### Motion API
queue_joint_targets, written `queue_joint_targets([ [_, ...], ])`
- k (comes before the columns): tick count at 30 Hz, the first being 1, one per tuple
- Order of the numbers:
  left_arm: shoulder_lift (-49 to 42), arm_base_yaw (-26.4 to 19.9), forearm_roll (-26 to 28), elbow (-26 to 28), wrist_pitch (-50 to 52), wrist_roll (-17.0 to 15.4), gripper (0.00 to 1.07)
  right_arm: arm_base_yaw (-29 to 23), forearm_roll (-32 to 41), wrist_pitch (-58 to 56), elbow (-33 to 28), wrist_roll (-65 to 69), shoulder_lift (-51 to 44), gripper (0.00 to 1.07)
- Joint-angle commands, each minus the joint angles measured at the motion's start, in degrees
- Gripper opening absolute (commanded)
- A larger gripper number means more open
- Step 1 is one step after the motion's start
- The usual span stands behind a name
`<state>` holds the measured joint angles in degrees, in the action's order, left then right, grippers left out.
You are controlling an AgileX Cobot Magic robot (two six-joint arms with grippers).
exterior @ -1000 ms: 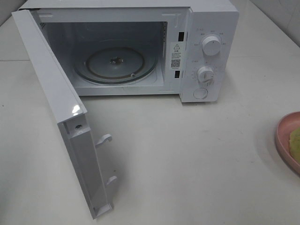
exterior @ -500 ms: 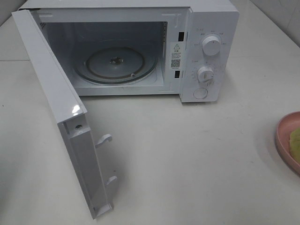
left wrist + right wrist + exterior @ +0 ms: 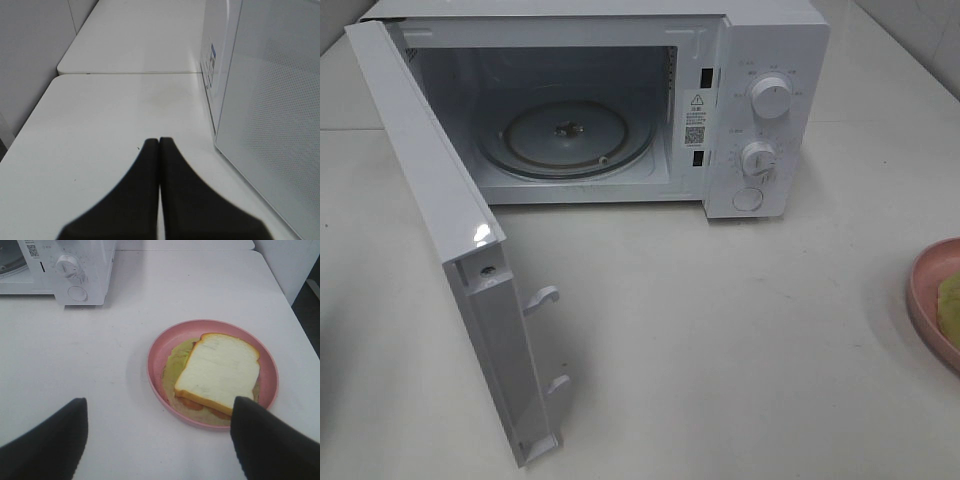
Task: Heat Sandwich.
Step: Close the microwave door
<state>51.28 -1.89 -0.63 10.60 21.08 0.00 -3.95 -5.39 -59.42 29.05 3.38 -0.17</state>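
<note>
The sandwich (image 3: 217, 370), white bread over green and orange filling, lies on a round pink plate (image 3: 165, 342). My right gripper (image 3: 159, 404) hovers open just short of that plate, one finger to each side, holding nothing. From the high camera only a yellow-green sliver of the sandwich (image 3: 951, 306) and part of the plate (image 3: 923, 290) show at the right edge. The white microwave (image 3: 770, 40) stands with its door (image 3: 430, 200) swung wide and its glass turntable (image 3: 565, 135) bare. My left gripper (image 3: 159, 141) is shut on nothing, over the table beside the door's outer face (image 3: 270, 125). Neither arm appears in the high view.
The open door juts far out toward the front left of the white table (image 3: 720, 330). Two knobs (image 3: 772, 98) and a button are on the microwave's right panel. A table seam (image 3: 130, 73) and a wall lie beyond the left gripper.
</note>
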Motion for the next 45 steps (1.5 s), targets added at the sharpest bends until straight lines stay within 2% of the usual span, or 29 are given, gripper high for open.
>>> queue_joint_targets([
  [1,6.25,-0.17,-2.23,-0.11,8.42,0.00,0.00,0.34,0.00,0.63,-0.06,-0.63,-1.66,0.76],
  [2,6.25,-0.17,-2.23,-0.11,8.42,0.00,0.00,0.34,0.00,0.63,-0.06,-0.63,-1.66,0.76],
  [3,9.57,-0.06,-4.30,-0.11,11.23,-0.74,0.00,0.34,0.00,0.63,-0.06,-0.63,-1.66,0.76],
  [6,14.09,0.57,-5.96,0.06,14.55,-4.07,0.00,0.34,0.00,0.63,-0.06,-0.63,-1.66,0.76],
  [8,16.44,1.55,-7.16,0.52,16.50,-5.10,0.00,0.34,0.00,0.63,-0.06,-0.63,-1.66,0.76],
  [12,22.00,4.30,-11.80,1.66,20.68,-5.04,0.00,0.34,0.00,0.63,-0.06,-0.63,-1.66,0.76],
  [15,24.41,5.73,-12.72,2.29,22.46,-5.04,0.00,0.34,0.00,0.63,-0.06,-0.63,-1.66,0.76],
  [26,34.89,12.83,-12.83,8.14,25.84,-4.98,0.00,0.34,0.00,0.63,-0.06,-0.74,-1.66,0.76],
  [45,43.95,22.63,-11.06,18.96,25.27,-4.58,0.00,0.34,0.00,0.63,-0.06,-0.63,-1.66,0.76],
])
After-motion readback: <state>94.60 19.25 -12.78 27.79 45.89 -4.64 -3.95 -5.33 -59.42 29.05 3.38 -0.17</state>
